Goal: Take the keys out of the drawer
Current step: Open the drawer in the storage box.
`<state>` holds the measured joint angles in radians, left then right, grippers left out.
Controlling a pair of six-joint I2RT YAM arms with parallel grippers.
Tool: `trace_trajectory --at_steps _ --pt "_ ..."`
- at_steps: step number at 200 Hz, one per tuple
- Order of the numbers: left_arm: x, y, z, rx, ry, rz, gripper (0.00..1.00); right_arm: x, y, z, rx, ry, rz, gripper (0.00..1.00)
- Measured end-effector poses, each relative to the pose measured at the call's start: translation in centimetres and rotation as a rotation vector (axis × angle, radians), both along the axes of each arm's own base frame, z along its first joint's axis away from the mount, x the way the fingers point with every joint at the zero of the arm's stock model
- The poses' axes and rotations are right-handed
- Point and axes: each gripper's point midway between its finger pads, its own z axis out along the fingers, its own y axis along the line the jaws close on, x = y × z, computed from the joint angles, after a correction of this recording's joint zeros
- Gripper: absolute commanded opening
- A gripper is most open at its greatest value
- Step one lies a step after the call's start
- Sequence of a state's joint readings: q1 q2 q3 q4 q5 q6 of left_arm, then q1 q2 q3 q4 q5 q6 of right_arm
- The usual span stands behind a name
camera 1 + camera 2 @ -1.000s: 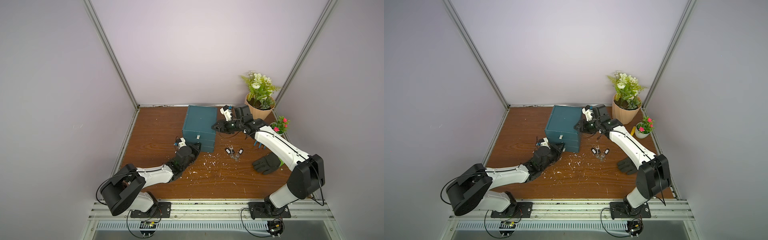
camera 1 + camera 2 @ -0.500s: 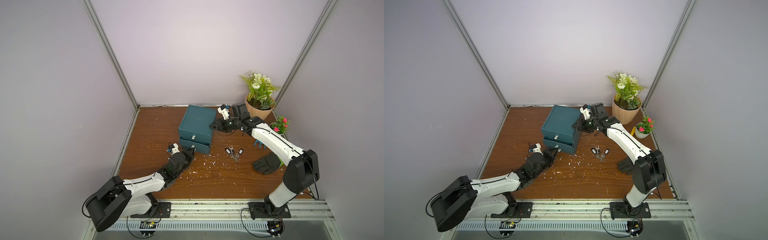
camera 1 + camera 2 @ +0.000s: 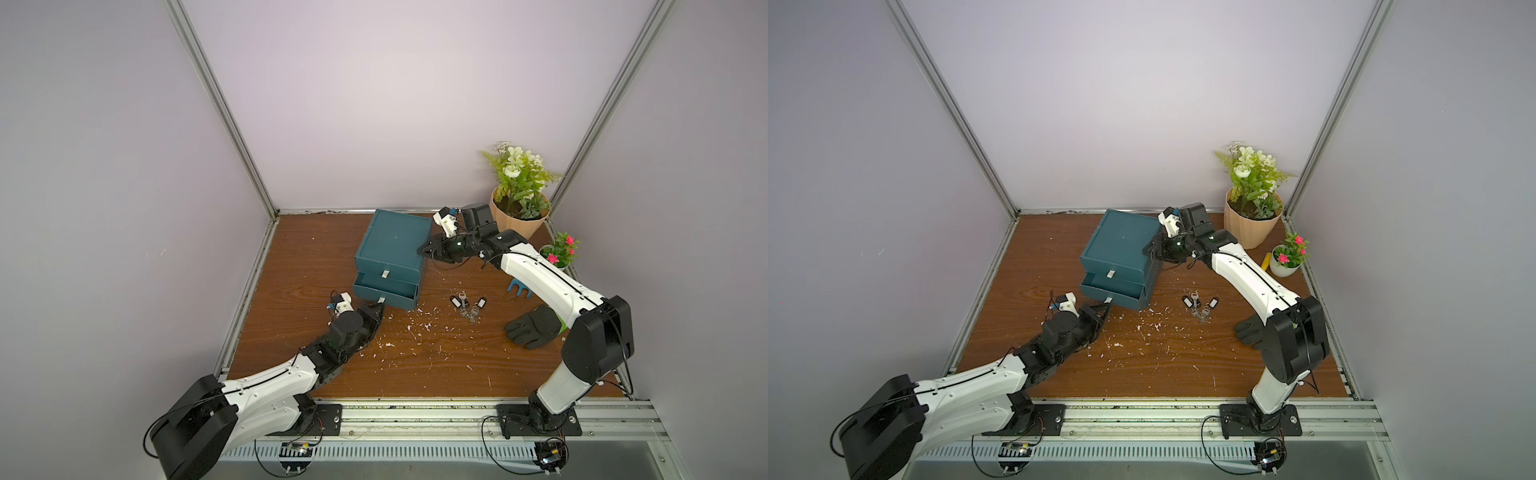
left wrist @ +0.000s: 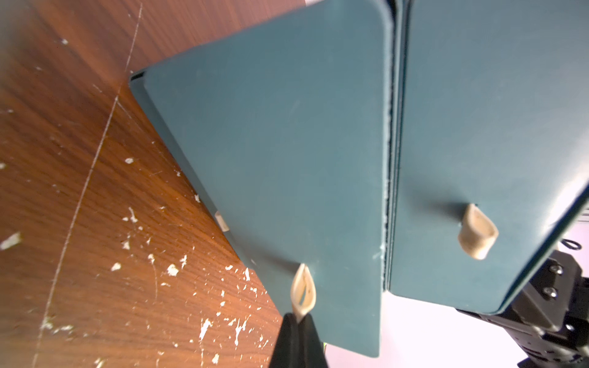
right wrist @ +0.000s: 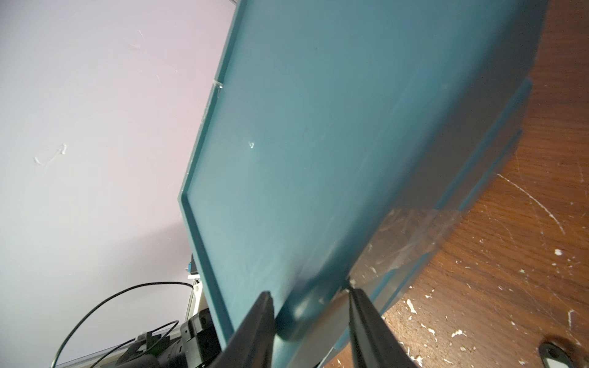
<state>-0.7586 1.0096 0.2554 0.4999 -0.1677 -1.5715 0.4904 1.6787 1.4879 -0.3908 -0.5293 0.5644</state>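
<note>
**Pulling the lower drawer open**

Shows the lower drawer (image 3: 384,291) partway out of the teal cabinet (image 3: 392,239), against a flush front a second ago. Shows the cabinet skewed on the counter (image 3: 415,365) too, dragged round by the pull.

Pinches the beige pull tab (image 4: 302,291) in the left gripper (image 4: 298,320), jaws fully closed on it. Straddles the cabinet's top right edge, toward the front corner, with the right gripper (image 5: 310,302), jaws about half spread and pressed to either face, bracing it.

Means access, probably, though the exposed strip reveals only bare teal floor and the rest stays hidden under the cabinet.

Finds one bunch of keys (image 3: 467,305) already out, loose on the counter between the cabinet and the black glove (image 3: 534,328): silver blades fanned on a ring, with small dark tags. Cannot tell whether more keys remain inside.
</note>
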Motion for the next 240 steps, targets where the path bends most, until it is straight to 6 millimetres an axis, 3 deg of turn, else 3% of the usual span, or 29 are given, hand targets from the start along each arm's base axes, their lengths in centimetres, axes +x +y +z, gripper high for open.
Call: trace_trajectory --at_steps 123,240 --pt "-2.3 0.5 -0.4 -0.044 0.045 -0.024 0.0 0.1 0.1 -0.1 0.003 -0.009 0.002 0.42" --pt "-6.2 -0.2 0.1 -0.026 0.107 -0.138 0.0 0.2 0.1 0.0 0.002 -0.026 0.01 0.43"
